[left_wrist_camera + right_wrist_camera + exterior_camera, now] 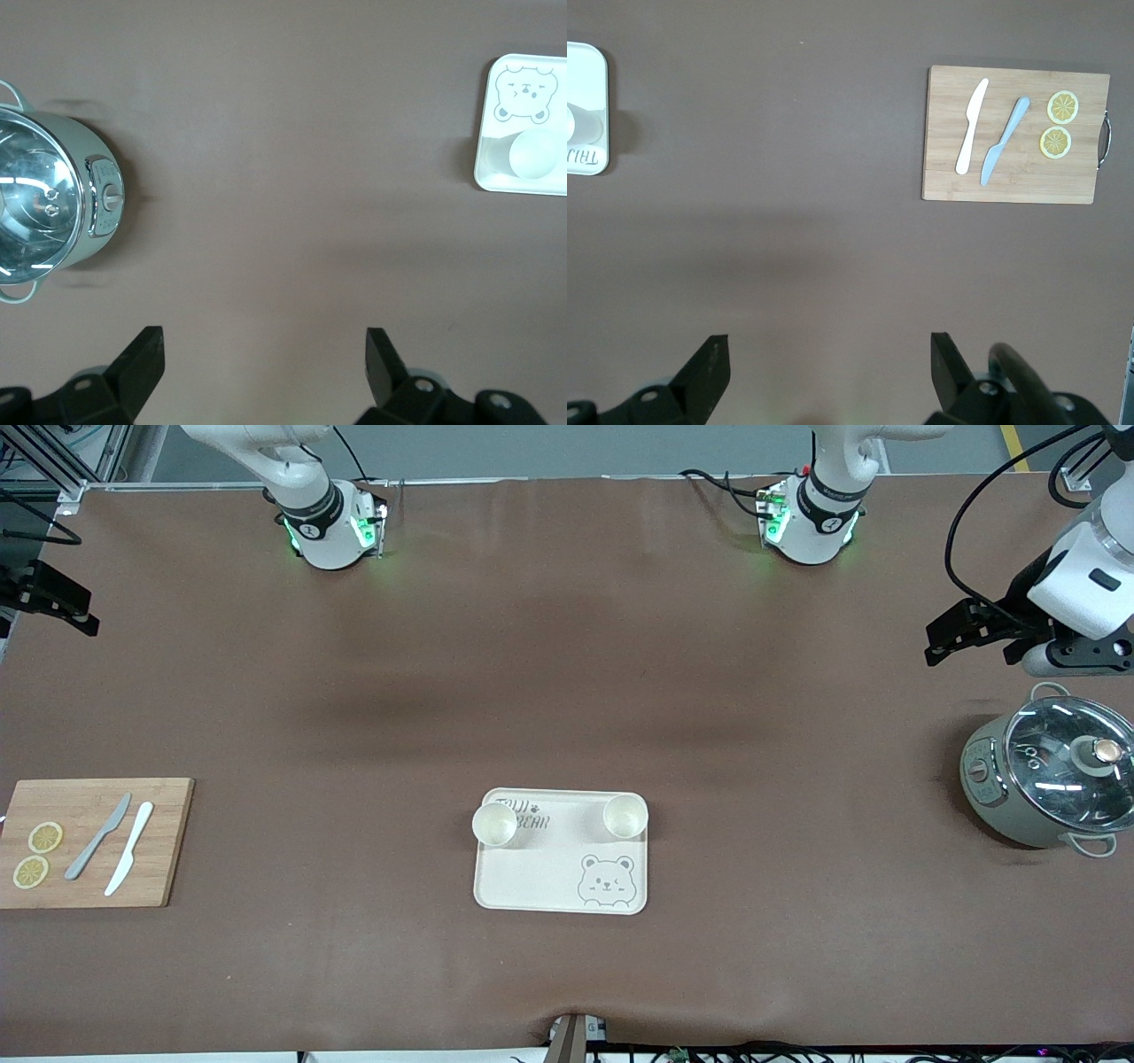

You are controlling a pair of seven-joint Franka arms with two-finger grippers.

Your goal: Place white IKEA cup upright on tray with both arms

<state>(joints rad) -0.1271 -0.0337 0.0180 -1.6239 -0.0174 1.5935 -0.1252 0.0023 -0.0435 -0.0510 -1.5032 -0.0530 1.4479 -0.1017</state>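
The cream tray (532,877) with bear drawing lies mid-table. Two white cups stand upright on its edge farther from the front camera: one (494,824) toward the right arm's end, one (625,816) toward the left arm's end. My left gripper (932,646) is open and empty, in the air at the left arm's end of the table, by the pot. Its wrist view (264,354) shows the tray (483,124) and a cup (534,155). My right gripper (87,622) is open and empty at the right arm's end. Its wrist view (830,354) shows the tray's corner (589,71).
A grey-green pot (1045,779) with a glass lid stands at the left arm's end; it also shows in the left wrist view (44,212). A wooden cutting board (89,841) with two knives and two lemon slices lies at the right arm's end, also in the right wrist view (1014,133).
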